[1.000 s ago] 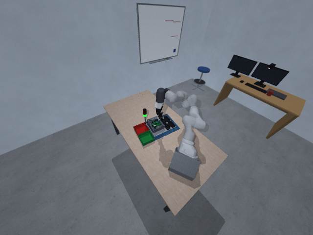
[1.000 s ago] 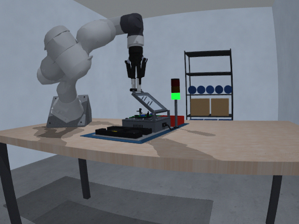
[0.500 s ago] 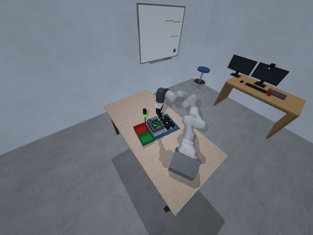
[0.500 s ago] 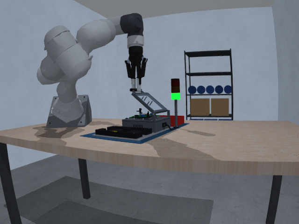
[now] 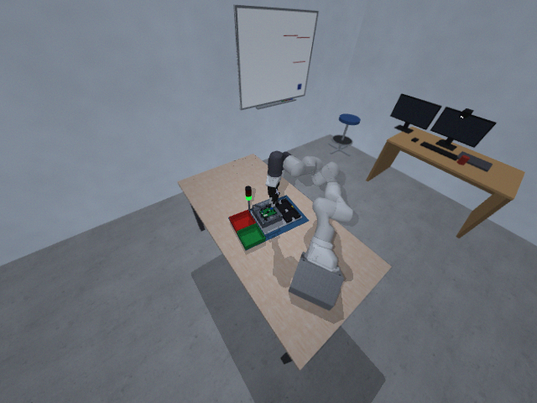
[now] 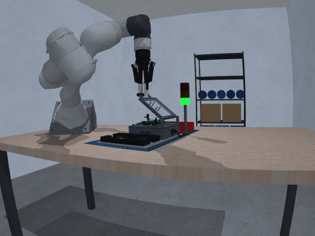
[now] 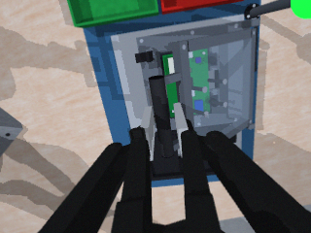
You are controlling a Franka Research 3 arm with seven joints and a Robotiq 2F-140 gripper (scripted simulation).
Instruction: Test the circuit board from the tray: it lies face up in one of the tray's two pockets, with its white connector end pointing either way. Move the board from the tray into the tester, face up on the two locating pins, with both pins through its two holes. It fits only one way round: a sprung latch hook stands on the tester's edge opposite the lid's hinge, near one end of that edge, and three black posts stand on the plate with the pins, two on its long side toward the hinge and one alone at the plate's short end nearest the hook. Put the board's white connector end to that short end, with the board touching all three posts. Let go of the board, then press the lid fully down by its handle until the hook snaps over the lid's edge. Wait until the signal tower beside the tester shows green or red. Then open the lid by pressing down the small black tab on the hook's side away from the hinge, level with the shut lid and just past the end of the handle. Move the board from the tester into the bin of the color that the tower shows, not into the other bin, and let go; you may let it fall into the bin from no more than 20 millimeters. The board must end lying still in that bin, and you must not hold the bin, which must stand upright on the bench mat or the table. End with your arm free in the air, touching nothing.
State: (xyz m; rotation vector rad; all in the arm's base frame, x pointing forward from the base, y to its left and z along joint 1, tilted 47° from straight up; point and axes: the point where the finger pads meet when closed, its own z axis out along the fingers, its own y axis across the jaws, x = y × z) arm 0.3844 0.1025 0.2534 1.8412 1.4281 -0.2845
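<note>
The tester (image 6: 152, 131) stands on the blue mat with its clear lid (image 6: 156, 106) tilted up and open. The green circuit board (image 7: 199, 83) lies inside on the plate; it also shows in the top view (image 5: 268, 212). My gripper (image 6: 142, 94) is at the raised edge of the lid, pointing down. In the wrist view the fingers straddle the lid's black handle (image 7: 160, 112) with small gaps on both sides, so the gripper is slightly open and grips nothing. The signal tower (image 6: 185, 101) shows green.
The green bin (image 5: 251, 236) and the red bin (image 5: 241, 219) stand side by side beyond the tester, by the tower. The black tray (image 6: 129, 138) lies on the mat on the tester's other side; both pockets look empty. The arm's base (image 6: 72, 119) stands behind.
</note>
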